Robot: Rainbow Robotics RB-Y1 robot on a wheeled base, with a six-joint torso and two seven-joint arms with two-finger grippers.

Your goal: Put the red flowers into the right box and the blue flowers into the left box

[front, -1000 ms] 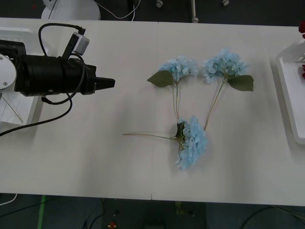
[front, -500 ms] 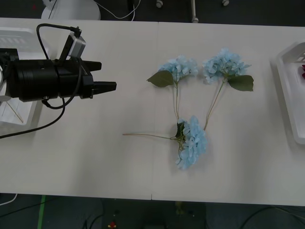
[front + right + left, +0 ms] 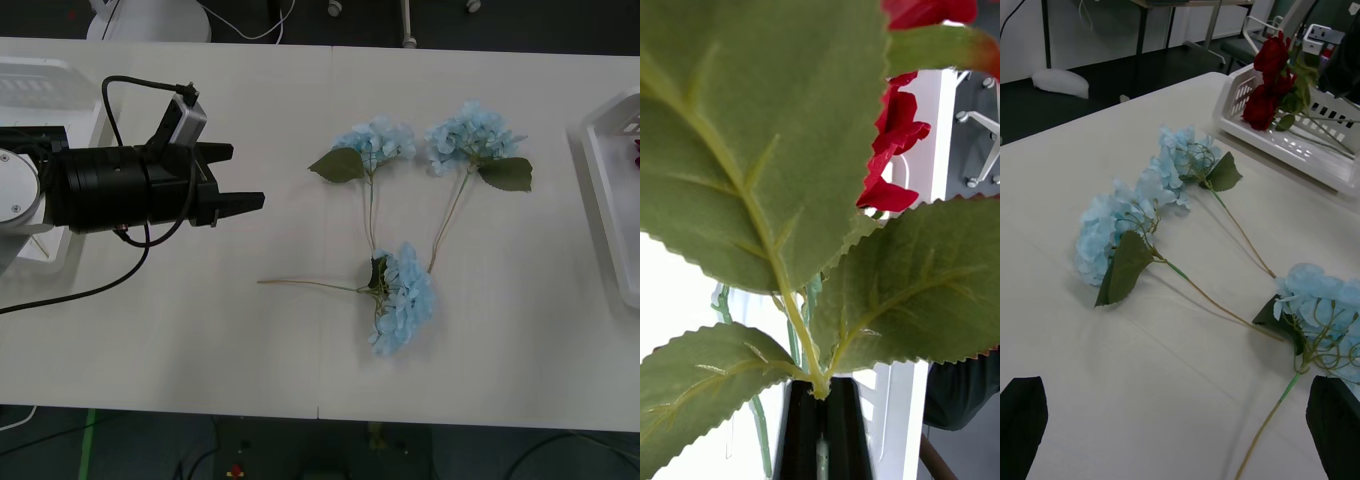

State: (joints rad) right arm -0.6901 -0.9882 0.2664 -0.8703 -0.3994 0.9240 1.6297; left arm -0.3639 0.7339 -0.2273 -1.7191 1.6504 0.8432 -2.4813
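Three blue flowers [image 3: 400,215] lie mid-table. Left gripper [image 3: 232,178], fingers spread and holding nothing, hovers near them beside the left box [image 3: 45,85]. Right gripper [image 3: 820,435] pinches a red flower [image 3: 891,161] stem over the right box [image 3: 608,185].

Three blue flowers lie on the table [image 3: 200,330]: one [image 3: 377,141] at the upper middle, one [image 3: 470,135] to its right, and one [image 3: 403,297] nearer the front. Two white boxes stand at the table's ends, the left box [image 3: 40,85] and the right box [image 3: 607,190]. The red flowers [image 3: 1268,84] sit bunched in the right box (too overlapped to count).
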